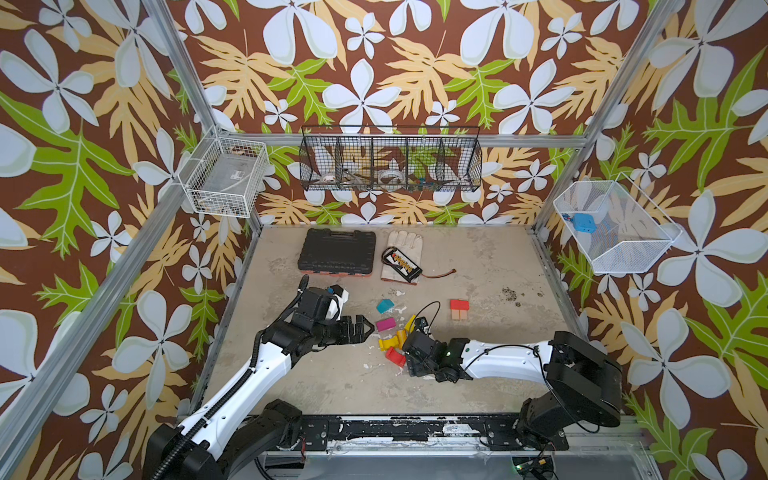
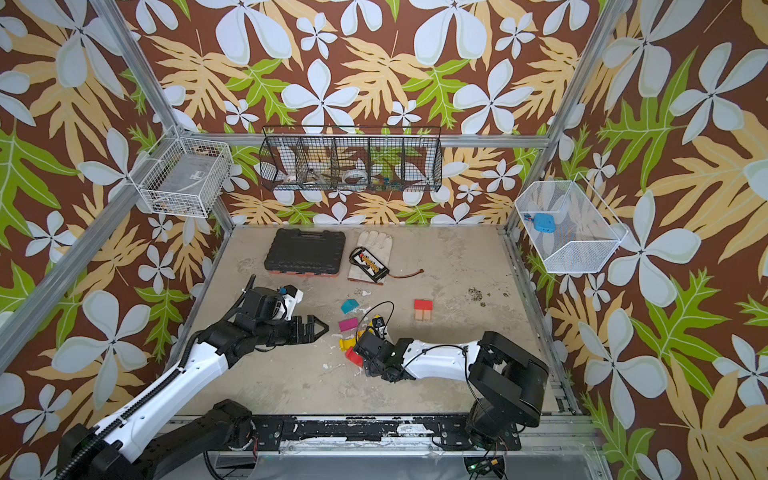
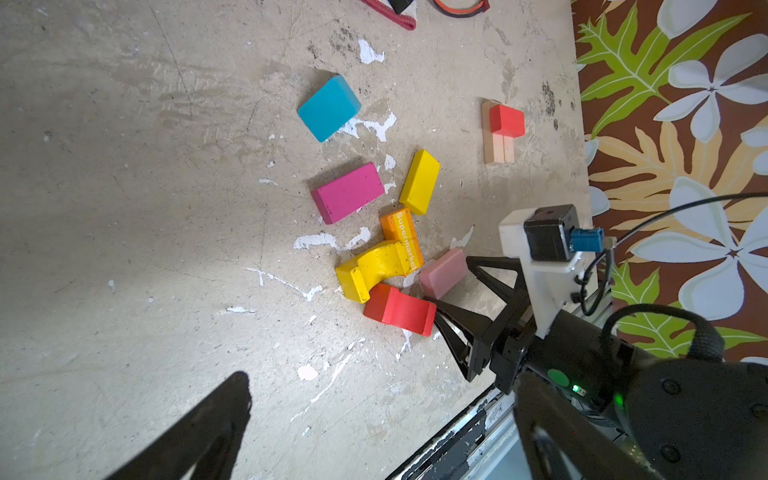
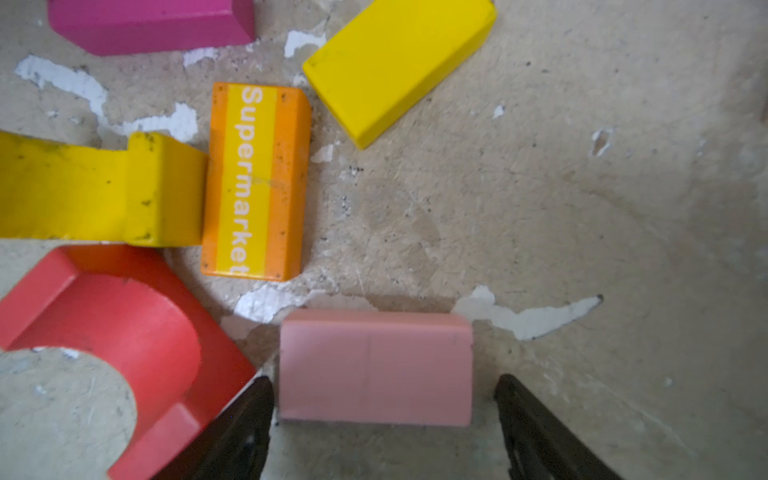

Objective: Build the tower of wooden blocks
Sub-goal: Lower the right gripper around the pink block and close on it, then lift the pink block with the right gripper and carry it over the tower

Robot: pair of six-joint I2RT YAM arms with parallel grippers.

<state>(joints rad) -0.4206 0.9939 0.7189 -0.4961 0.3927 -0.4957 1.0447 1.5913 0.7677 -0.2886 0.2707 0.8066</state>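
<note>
Scuffed concrete surface [image 1: 332,374]: right tool [image 4: 382,381] wide, jaws straddling pink block [image 4: 376,357], not clamped; left tool [image 1: 368,327] wide, empty

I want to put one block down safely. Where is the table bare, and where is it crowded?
Bare: the strip between the loose blocks and the front rail; from the red-on-tan stack to the right frame. Crowded: around the pink block, where the open right gripper and red arch stand.
</note>
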